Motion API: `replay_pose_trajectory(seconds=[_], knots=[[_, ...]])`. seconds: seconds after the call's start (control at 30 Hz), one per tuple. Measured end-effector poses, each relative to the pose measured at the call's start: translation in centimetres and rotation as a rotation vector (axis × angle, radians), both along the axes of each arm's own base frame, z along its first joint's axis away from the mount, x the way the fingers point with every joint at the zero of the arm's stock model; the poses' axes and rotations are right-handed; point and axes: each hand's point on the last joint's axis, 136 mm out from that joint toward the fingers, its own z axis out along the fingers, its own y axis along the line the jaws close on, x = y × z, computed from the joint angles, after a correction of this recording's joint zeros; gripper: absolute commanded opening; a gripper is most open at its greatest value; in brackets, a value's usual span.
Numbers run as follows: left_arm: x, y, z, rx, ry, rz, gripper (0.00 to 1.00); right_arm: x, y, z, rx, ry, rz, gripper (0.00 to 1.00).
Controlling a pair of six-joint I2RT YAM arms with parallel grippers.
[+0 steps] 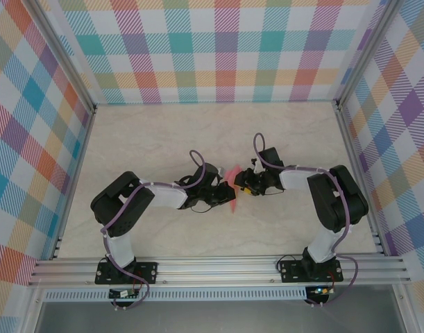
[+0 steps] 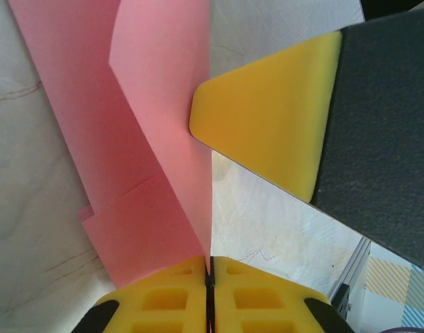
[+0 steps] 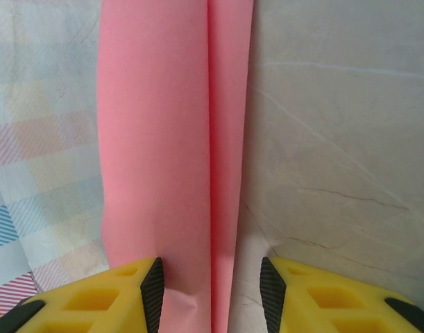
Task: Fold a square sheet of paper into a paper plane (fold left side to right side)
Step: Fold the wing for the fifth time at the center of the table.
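Note:
The salmon-pink sheet of paper (image 1: 232, 175) is folded and rests on the table with a flap raised between the two arms at the centre. My left gripper (image 1: 224, 196) is shut on its lower edge; in the left wrist view the paper (image 2: 156, 104) rises as a creased flap out of the closed yellow jaws (image 2: 209, 267). My right gripper (image 1: 244, 186) is partly open. In its wrist view the paper (image 3: 156, 139) shows as a long strip with a lengthwise crease running between the parted fingers (image 3: 210, 277); the left pad touches it. One right finger (image 2: 267, 132) shows beside the flap.
The pale marble-look table (image 1: 149, 132) is boxed in by plaid walls (image 1: 218, 48) on three sides. An aluminium rail (image 1: 218, 267) carrying both arm bases runs along the near edge. Bare tabletop lies behind and to both sides of the arms.

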Motion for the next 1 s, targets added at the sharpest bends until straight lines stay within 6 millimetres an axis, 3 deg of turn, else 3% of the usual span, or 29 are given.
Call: replay_pose_trajectory(seconds=[0.2,0.53,0.77,1.0], knots=[[0.3,0.2,0.4,-0.005,-0.008,0.005,0.25,0.0,0.0,-0.1,-0.007,0.012,-0.001,0.44],[1.6,1.9,4.1,-0.033,-0.064,0.041,0.4,0.0,-0.1,-0.1,-0.01,0.015,-0.001,0.44],[3.8,4.4,3.1,-0.01,-0.024,0.108,0.42,0.0,-0.1,-0.1,-0.011,0.015,-0.001,0.44],[4.6,3.6,1.4,-0.006,0.022,0.087,0.42,0.0,-0.1,-0.1,-0.012,0.017,-0.002,0.44]])
